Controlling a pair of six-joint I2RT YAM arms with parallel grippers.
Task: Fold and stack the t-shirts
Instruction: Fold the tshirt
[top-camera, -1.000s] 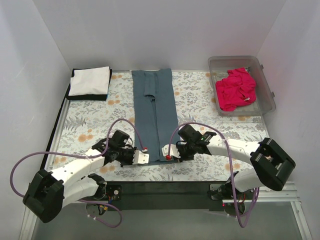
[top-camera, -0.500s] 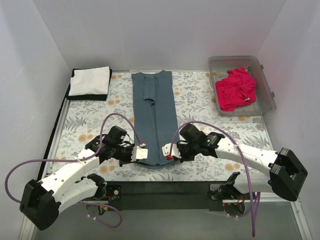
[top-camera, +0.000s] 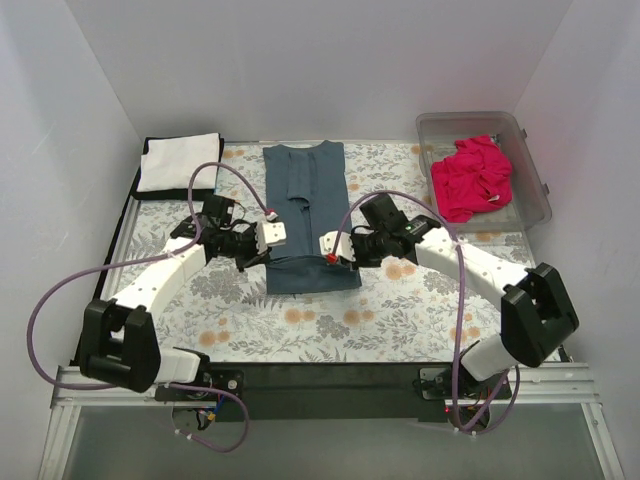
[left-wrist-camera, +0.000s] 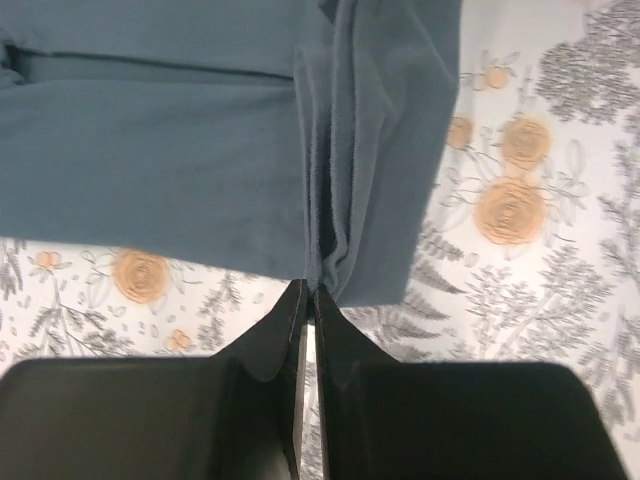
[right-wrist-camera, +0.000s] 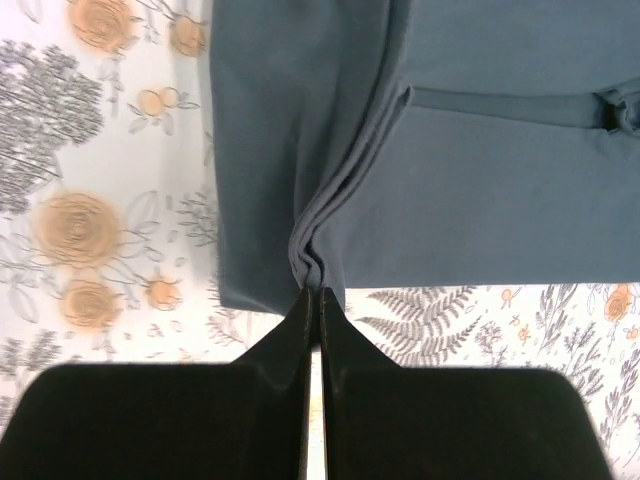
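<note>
The dark slate-blue soft fabric t-shirt (top-camera: 305, 200) lies as a long narrow strip down the middle of the grey-fern and orange-flower patterned cloth (top-camera: 400, 300) that covers the tabletop. The shirt's collar end is toward the cloth's far edge.

The left fingers (left-wrist-camera: 308, 300) are pressed together on a bunched pinch of the shirt's left edge. The right fingers (right-wrist-camera: 313, 298) are clamped the same way on its right edge, and the fabric between them hangs doubled over the near part.

Each pinch holds several thin layers, so one could slide out and drop a corner. If one arm leads the other, the fold would likely land skewed. A low carry might drag the bottom layer and wrinkle it.

The cloth lies bare on both sides of the strip and along its near edge. The folded white shirt (top-camera: 180, 160) on the folded black shirt (top-camera: 175, 192) sits at the cloth's far-left corner. The magenta-pink shirt (top-camera: 470, 178) in the clear plastic bin (top-camera: 480, 118) sits at the far-right corner. Both are well apart from the fold, but the collar end lies close to the cloth's far edge.
</note>
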